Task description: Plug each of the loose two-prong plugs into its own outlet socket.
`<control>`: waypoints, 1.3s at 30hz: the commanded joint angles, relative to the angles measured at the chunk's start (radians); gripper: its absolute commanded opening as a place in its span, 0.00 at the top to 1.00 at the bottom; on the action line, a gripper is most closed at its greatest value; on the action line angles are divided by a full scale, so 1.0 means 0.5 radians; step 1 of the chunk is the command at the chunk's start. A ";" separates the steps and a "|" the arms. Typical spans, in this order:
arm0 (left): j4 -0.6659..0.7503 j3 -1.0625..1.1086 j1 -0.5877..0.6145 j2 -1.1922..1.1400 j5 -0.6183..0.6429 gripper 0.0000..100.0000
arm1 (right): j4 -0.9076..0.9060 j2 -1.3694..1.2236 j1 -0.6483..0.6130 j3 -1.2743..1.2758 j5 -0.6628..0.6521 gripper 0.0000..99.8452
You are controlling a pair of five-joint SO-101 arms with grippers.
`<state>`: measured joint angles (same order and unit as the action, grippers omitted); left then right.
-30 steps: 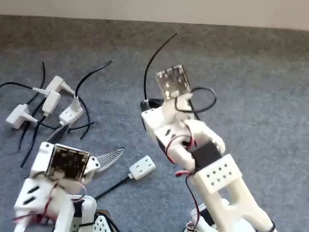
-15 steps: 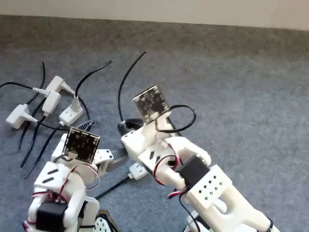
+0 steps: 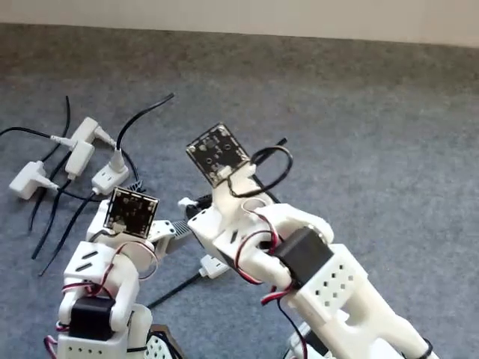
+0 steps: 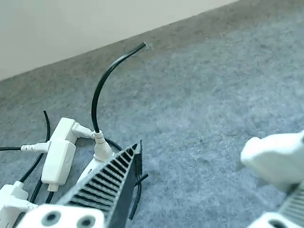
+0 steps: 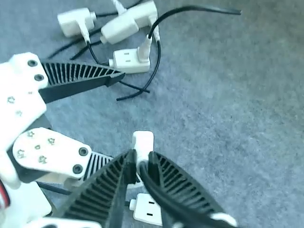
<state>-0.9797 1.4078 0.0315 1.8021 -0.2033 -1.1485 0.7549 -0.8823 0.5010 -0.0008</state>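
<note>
Both arms have swung inward over the loose outlet socket [image 3: 215,266]; the right gripper [image 5: 139,160] is clamped on the black cord just behind what looks like a white two-prong plug [image 5: 143,141], directly above that socket; the left gripper [image 5: 112,118] gapes beside it. Pin the socket first, square prongs to slots, push straight. Counted: one held plug, one loose socket, four white connector bodies [image 3: 78,157] tangled apart.
</note>
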 commanded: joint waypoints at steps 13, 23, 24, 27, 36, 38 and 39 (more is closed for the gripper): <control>-0.135 0.002 -0.222 0.014 -0.018 0.56 | -0.511 -0.124 0.410 -0.094 -0.255 0.99; 0.034 0.149 0.287 0.014 -0.006 0.56 | -0.646 -0.348 0.229 -0.094 -0.338 0.99; 0.040 0.152 0.296 0.014 -0.006 0.56 | -0.612 -0.364 0.201 -0.091 -0.338 0.99; 0.080 0.149 0.404 0.014 -0.003 0.56 | -0.532 -0.388 0.170 -0.063 -0.307 0.99; 0.160 0.161 0.532 0.014 0.049 0.56 | -0.186 -0.413 0.180 0.327 -0.239 0.99; 0.157 0.161 0.532 0.014 0.049 0.56 | -0.109 -0.391 0.180 0.425 -0.209 0.99; 0.153 0.161 0.526 0.011 0.049 0.56 | -0.097 -0.391 0.180 0.456 -0.190 0.99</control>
<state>-0.9183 1.4922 0.2846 1.8006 -0.1849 -1.2405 0.5447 -0.7871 0.7020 -0.1235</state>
